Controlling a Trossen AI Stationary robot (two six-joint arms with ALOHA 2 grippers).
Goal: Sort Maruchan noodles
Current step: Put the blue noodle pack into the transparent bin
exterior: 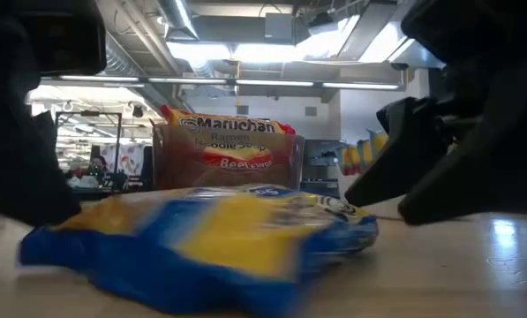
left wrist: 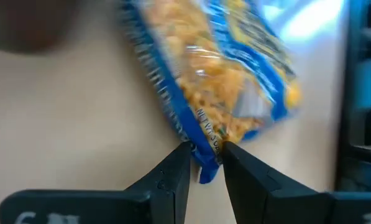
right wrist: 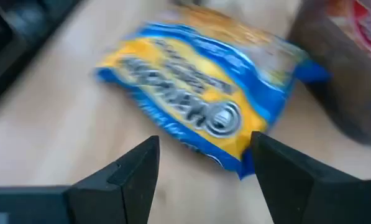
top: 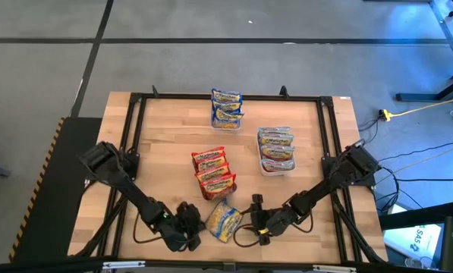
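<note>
A blue-labelled Maruchan packet point(top: 223, 221) lies near the table's near edge, between my two grippers; it fills the low view's foreground point(exterior: 201, 238). My left gripper point(top: 194, 227) is on its left side and shut on it. My right gripper point(top: 258, 220) is to its right, open, with its fingers point(right wrist: 141, 168) just short of the packet point(right wrist: 204, 93); I cannot tell whether one fingertip touches it. Other blue packets point(top: 226, 108) are stacked at the far edge, red ones point(top: 213, 173) in the middle, pinkish-orange ones point(top: 276, 150) to the right. My left gripper pinches the blue packet by a corner of its crimped edge point(left wrist: 205, 163) between the two fingertips point(left wrist: 179, 163). The fingers come at a slant from the table's left side. The packet appears to lie flat on the table.
The red stack sits in a clear container point(exterior: 228, 155) just beyond the loose packet. A black frame point(top: 135, 121) runs round the wooden table top. Bare wood point(top: 165, 136) lies left of the red stack and between the containers.
</note>
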